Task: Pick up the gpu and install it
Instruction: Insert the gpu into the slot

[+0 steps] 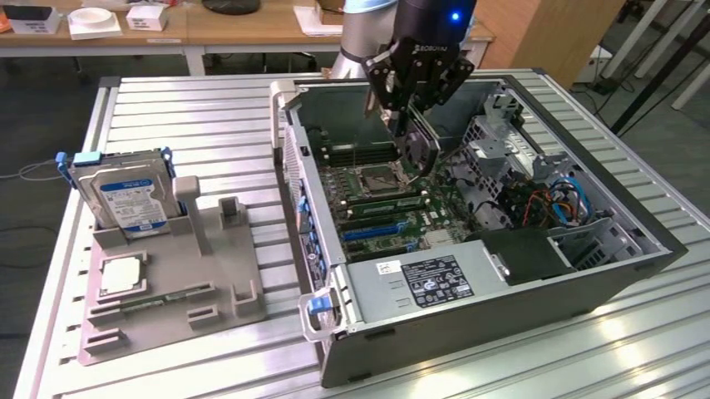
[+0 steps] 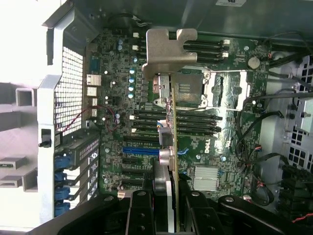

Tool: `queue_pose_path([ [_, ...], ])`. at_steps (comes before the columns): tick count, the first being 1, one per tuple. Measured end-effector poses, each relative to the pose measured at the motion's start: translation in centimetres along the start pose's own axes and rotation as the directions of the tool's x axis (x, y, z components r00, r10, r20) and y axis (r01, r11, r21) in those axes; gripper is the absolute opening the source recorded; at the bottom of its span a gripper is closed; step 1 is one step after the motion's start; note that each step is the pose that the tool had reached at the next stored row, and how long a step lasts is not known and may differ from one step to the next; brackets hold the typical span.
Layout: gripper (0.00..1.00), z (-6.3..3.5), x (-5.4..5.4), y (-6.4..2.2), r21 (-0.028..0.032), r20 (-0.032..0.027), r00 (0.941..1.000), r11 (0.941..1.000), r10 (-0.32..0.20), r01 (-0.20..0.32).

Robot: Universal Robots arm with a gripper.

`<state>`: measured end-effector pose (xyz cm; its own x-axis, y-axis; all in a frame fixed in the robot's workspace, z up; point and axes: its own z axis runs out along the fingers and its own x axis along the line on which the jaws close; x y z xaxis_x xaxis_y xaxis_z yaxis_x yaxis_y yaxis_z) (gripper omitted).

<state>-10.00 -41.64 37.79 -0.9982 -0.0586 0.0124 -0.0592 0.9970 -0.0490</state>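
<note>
The pincer (image 1: 401, 112) is clamped on the gpu (image 1: 420, 150), with its fingers (image 2: 139, 210) pressing the thin card from both sides. The gpu hangs just below the pincer, standing on its edge inside the open computer case (image 1: 477, 320), over the motherboard (image 2: 112, 83). I cannot tell if it touches the board. Its silvery bracket (image 2: 168, 51) is at the end far from the pincer. The hard drive (image 1: 128, 195) stands well apart, outside the case.

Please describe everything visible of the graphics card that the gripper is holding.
The gpu, a thin flat dark green-brown circuit board with a silvery metal end bracket, is held on edge between the fingers of the black gripper. It hangs over the green motherboard inside the open grey computer case, not seated in any slot.
</note>
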Motion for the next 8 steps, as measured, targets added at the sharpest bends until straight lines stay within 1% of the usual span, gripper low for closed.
queue_pose_path([
  [2,0.29,0.04,0.00,0.00,0.0004,0.0014,0.9993,0.9993,-0.037,0.037],
  [4,0.29,0.08,0.00,0.00,0.0010,0.0030,0.9973,0.9974,-0.073,0.073],
  [6,0.29,0.13,0.00,0.01,0.0016,0.0047,0.9941,0.9941,-0.109,0.109],
  [8,0.29,0.18,0.00,0.01,0.0023,0.0065,0.9893,0.9893,-0.146,0.146],
])
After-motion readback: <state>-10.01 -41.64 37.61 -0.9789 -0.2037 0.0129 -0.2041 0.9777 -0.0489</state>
